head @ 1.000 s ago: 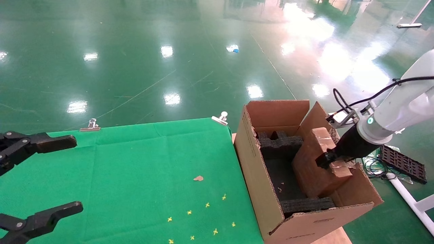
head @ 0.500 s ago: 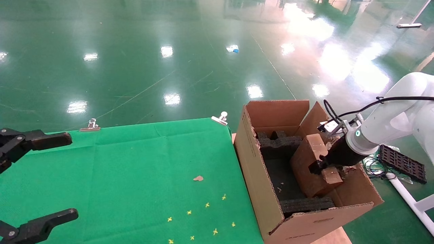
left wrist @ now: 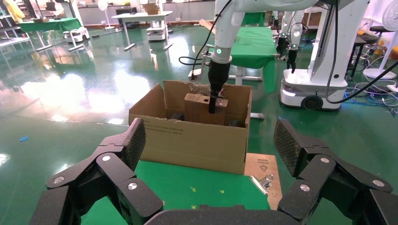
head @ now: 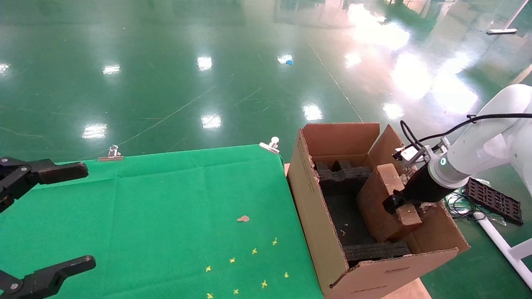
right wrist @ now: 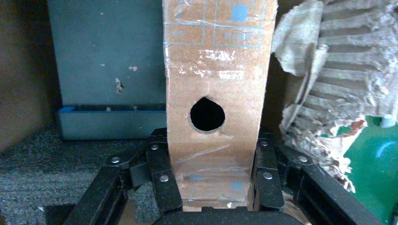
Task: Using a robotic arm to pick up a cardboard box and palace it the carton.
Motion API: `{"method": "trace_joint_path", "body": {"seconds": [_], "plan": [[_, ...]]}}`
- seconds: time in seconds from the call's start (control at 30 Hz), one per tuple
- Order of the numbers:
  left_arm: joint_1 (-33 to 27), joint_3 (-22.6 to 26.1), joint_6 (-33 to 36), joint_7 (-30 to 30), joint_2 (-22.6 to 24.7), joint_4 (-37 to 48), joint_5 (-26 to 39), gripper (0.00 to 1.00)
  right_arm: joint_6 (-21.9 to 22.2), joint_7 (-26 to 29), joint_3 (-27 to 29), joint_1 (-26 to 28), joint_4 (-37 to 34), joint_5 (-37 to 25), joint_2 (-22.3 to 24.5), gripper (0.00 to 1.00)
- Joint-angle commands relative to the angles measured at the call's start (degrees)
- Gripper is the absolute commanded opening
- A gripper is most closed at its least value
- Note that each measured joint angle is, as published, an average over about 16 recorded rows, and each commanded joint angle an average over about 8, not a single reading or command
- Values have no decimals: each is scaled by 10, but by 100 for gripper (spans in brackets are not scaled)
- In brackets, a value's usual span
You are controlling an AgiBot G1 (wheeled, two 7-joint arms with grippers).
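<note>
The white robotic arm (head: pixel 478 149) reaches into the carton (head: pixel 316 216) from the right. My right gripper (head: pixel 395 202) is shut on the cardboard box (head: pixel 380 199), which stands tilted inside the carton between the black foam blocks (head: pixel 343 176). In the right wrist view the box's narrow face with the round hole (right wrist: pixel 207 114) sits between the black fingers (right wrist: pixel 162 176). The left wrist view shows the box (left wrist: pixel 199 107) held inside the carton (left wrist: pixel 192 136). My left gripper (head: pixel 45 220) is open and empty over the table's left edge.
The green cloth table (head: pixel 166 207) carries yellow cross marks (head: pixel 249 265) and a scrap of cardboard (head: pixel 243 218). Metal clips (head: pixel 270 145) hold the cloth at the far edge. The carton's right flap is torn (right wrist: pixel 324 70). Cables and a black tray (head: pixel 492 201) lie on the floor at the right.
My right gripper has lowered the cardboard box deeper into the carton over the last second, then shifted only slightly. The left gripper moved a little to the left.
</note>
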Motion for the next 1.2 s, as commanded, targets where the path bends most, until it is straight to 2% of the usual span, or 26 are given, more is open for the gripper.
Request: {"method": "trace_joint_path", "body": {"seconds": [0.03, 0.57, 0.7, 1.03, 1.2], "plan": [[0, 0, 0, 0, 0, 0, 0, 100, -1, 0, -1, 0, -2, -1, -1, 100], [0, 1, 0, 0, 0, 0, 0, 100, -8, -14, -4, 20, -4, -6, -8, 100], [0, 1, 0, 0, 0, 0, 0, 100, -11, -43, -5, 62, 3, -8, -8, 100], [0, 1, 0, 1, 0, 0, -1, 100, -21, -140, 7, 231, 28, 4, 9, 100], [0, 1, -1, 1, 0, 0, -1, 100, -15, -168, 19, 262, 46, 19, 22, 100]]}}
